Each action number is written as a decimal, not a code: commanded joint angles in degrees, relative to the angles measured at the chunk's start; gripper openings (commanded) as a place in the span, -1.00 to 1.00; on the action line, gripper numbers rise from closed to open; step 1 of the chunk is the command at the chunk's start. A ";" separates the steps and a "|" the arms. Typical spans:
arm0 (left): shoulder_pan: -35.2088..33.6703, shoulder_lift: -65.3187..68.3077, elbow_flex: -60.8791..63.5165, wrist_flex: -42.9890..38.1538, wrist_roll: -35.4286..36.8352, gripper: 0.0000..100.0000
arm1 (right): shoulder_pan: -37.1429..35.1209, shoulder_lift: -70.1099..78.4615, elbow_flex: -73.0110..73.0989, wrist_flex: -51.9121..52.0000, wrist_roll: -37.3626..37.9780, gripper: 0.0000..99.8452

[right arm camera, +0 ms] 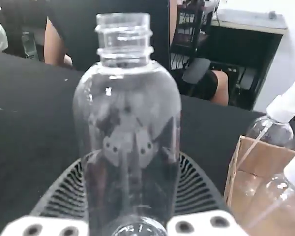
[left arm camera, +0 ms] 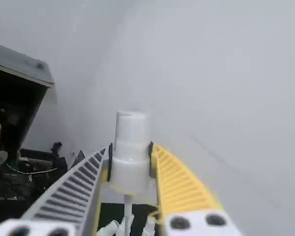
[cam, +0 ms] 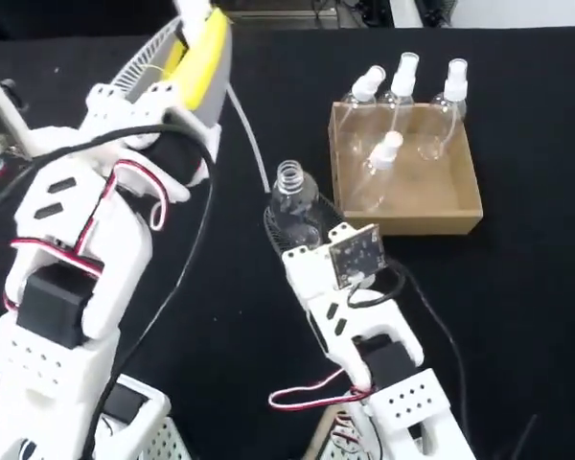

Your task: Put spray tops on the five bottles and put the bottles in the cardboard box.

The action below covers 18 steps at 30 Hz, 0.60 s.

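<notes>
The left claw [left arm camera: 130,150] is clenched on a white spray top [left arm camera: 131,132], pinching its collar between the grey ribbed finger and the yellow one. The nozzle head stands up past the fingertips. A thin white tube [left arm camera: 128,206] hangs from the base of the top, back between the two fingers toward the wrist. This claw is raised well above the black counter [cam: 517,316], and nothing else lies close to it.

The right claw [right arm camera: 131,169] is held above the counter and is closed around a clear bottle [right arm camera: 128,113]. Its curved ribbed fingers wrap the lower body from both sides. The bottle stands upright in the grasp, and its threaded neck is open with no top on it. In the high view it stands just ahead of this claw's wrist camera.

The cardboard box [cam: 460,206] sits beyond the right claw and off to its right, near the held bottle but not touching it. Four capped bottles [cam: 388,153] are inside the box, each with a white spray top fitted. One lies near the middle of the box. The other three rest against the wall farthest from the claw, with their tops poking over that rim.
</notes>
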State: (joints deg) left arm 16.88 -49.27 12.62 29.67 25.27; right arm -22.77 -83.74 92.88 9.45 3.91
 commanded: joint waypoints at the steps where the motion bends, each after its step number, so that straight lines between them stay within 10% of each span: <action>1: 5.85 -0.44 1.36 -2.90 -5.27 -0.94 | -0.53 -1.63 -0.57 -1.58 -0.35 -0.98; 12: 7.87 -1.05 20.88 -32.62 -13.54 -0.94 | -0.53 -1.63 -0.75 -1.58 -0.35 -0.98; 18: 7.25 -1.05 22.46 -35.69 -13.63 -0.94 | -0.53 -1.63 -0.66 -1.58 -0.35 -0.98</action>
State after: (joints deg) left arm 24.62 -49.19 35.91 -3.65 12.35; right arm -22.77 -83.82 92.97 9.45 3.91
